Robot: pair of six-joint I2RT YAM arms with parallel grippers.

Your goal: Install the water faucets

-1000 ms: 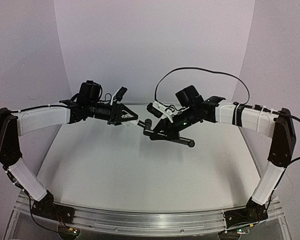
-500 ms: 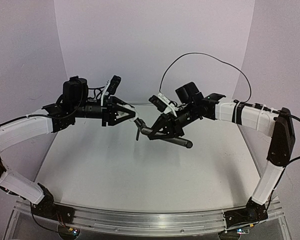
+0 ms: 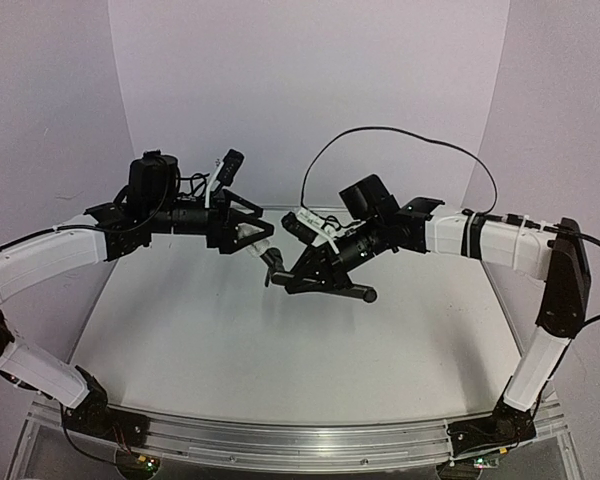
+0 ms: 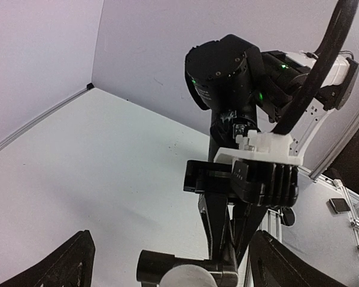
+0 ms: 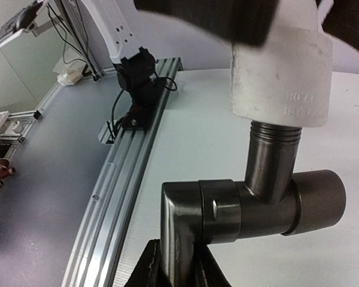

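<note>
Right wrist view shows you the fitting (image 5: 282, 66) directly above the faucet (image 5: 251, 206) stub, axes in line; right claw (image 3: 305, 277) grips faucet, left claw (image 3: 252, 232) is open around fitting.

Faint, perhaps "807", on white fitting (image 5: 281, 66)

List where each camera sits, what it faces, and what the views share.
Top external: above and behind the bases, facing the table; both arms show.
Left wrist: on the left arm, facing the right gripper; own fingertips show.
Right wrist: faces the white fitting threaded onto the black faucet.
Shared: the faucet.
</note>
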